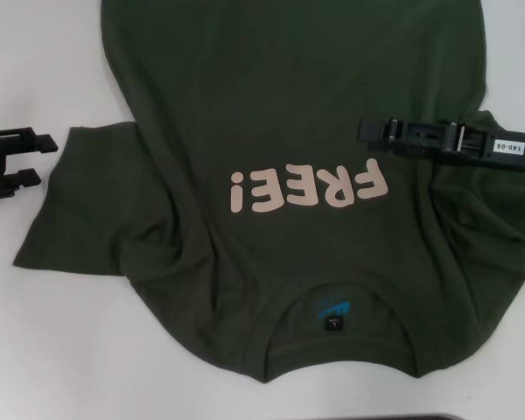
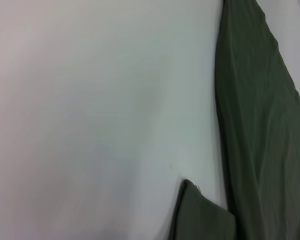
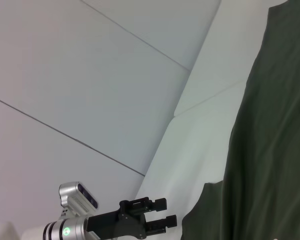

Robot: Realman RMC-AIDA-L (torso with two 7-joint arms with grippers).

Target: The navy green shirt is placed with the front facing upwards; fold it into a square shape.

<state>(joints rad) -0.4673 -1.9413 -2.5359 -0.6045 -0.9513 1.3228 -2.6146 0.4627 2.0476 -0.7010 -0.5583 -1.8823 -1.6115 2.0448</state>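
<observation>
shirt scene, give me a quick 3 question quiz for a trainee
1. True or false: the navy green shirt lies with its lettering facing up.
2. Which claw is over the shirt: A left claw, B right claw?
3. Fill in: the neck label sits on the side ____ the robot.

Key: 1 true; 2 B; 3 nearest.

Olive-green shirt [image 1: 297,114], pale pink letters [image 1: 308,187]
</observation>
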